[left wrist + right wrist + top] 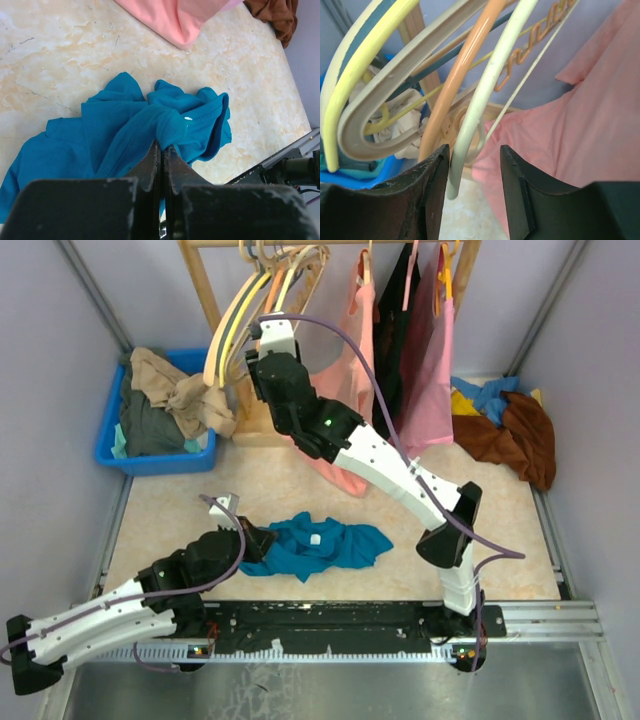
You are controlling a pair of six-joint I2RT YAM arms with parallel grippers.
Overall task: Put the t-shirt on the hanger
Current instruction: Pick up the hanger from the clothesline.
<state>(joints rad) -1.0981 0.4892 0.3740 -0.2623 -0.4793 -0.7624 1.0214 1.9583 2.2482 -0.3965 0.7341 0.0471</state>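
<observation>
The teal-blue t-shirt (318,544) lies crumpled on the table in front of the arms. My left gripper (262,538) is low at its left edge. In the left wrist view it (163,146) is shut on a raised fold of the t-shirt (125,125). My right gripper (264,328) is raised at the rack among the hangers. In the right wrist view it (473,150) is open, with the lower end of the pale cream hanger (487,90) between the jaws, against the left finger (437,170).
A wooden rack (205,285) at the back holds yellow, beige and orange hangers (235,325), pink shirts (430,370) and a black garment (395,320). A blue bin (110,445) of clothes stands back left. Brown, yellow and blue clothes (515,430) lie back right.
</observation>
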